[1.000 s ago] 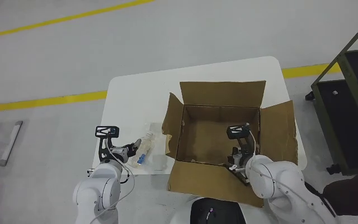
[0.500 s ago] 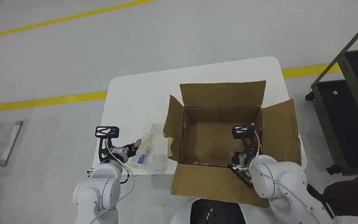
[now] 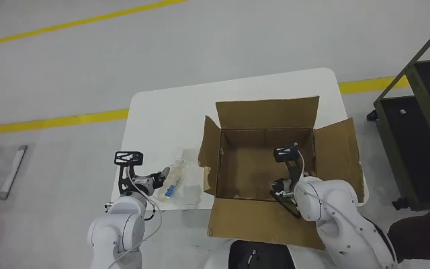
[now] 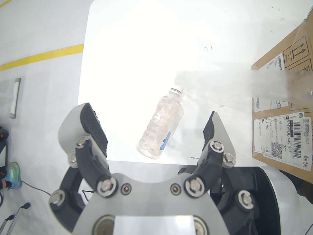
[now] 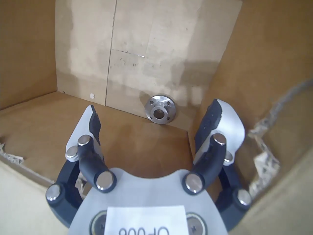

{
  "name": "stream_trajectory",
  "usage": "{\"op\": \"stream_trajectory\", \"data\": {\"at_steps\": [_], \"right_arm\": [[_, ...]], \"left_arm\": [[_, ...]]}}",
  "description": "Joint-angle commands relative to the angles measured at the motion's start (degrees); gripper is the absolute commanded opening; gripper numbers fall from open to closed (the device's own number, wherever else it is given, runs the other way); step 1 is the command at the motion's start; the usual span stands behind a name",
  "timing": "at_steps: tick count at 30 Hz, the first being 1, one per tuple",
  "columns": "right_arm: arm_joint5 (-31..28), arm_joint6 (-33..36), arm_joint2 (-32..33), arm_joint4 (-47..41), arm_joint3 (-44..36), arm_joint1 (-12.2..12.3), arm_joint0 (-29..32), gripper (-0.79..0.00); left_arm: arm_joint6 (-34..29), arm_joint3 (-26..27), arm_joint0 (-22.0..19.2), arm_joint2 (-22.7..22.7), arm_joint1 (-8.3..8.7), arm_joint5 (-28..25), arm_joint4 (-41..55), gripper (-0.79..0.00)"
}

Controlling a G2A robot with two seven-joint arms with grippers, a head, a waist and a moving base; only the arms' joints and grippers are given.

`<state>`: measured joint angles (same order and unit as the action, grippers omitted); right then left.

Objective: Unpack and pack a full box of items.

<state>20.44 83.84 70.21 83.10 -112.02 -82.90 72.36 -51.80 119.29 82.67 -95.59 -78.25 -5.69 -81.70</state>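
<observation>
Top view: cardboard box sits w/ flaps folded out on the right part of the white worktop. Right arm reaches down into the box's near-right corner; left arm is at the worktop's near-left edge.

Right wrist view: right gripper is spread wide, nothing btwn the pads, hanging inside the box just above a round metal flange. Flange has a centre bore + small bolt holes and lies at the crease where two inner faces of the box meet.

Left wrist view: left gripper is also spread wide and grips nothing. Clear plastic bottle lies on its side beneath it, near the worktop's front edge, cap end pointing away from the gripper, blue strip on one side. Clear film stretches from approx the cap end across to the box's outer wall, which carries shipping labels.
</observation>
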Motion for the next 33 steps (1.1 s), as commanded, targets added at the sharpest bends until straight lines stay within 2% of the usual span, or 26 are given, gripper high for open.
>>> {"op": "stream_trajectory", "data": {"at_steps": [1, 12, 24, 33], "right_arm": [[0.2, -0.18, 0.47, -0.82, 1.41, -0.61, -0.21, 0.0], [-0.68, 0.7, 4.18, -8.08, 5.21, -3.48, -0.85, 0.0], [-3.12, 3.14, 5.31, -6.0, 10.58, -5.96, -3.77, 0.0], [-3.5, 3.51, 5.55, -5.56, 11.92, -7.65, -3.81, 0.0]], "left_arm": [[0.0, 0.0, 0.0, 0.0, 0.0, 0.0, 0.0, 0.0], [0.0, 0.0, 0.0, 0.0, 0.0, 0.0, 0.0, 0.0], [0.0, 0.0, 0.0, 0.0, 0.0, 0.0, 0.0, 0.0], [0.0, 0.0, 0.0, 0.0, 0.0, 0.0, 0.0, 0.0]]}}
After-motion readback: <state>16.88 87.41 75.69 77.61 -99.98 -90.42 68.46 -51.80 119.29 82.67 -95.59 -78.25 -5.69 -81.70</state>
